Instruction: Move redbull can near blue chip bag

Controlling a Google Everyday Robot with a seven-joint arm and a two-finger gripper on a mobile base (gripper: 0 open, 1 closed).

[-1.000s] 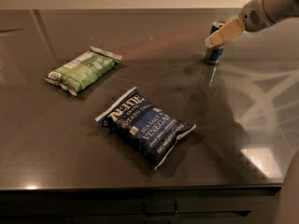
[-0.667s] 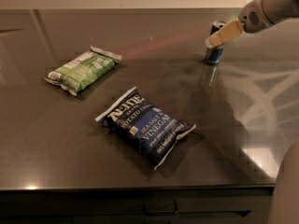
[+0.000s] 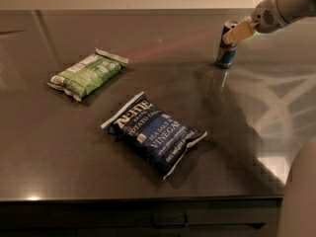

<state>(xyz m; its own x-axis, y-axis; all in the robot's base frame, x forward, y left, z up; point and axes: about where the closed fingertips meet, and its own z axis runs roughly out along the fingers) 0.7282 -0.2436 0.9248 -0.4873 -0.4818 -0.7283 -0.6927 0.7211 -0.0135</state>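
The redbull can stands upright at the far right of the dark table. It is slim, blue and silver. My gripper comes in from the upper right and sits at the can's upper part, overlapping it in the camera view. The blue chip bag lies flat at the table's middle front, dark navy with white lettering, well apart from the can to its lower left.
A smaller green chip bag lies at the left of the table. The table's front edge runs along the bottom. A pale part of the robot's body fills the lower right corner.
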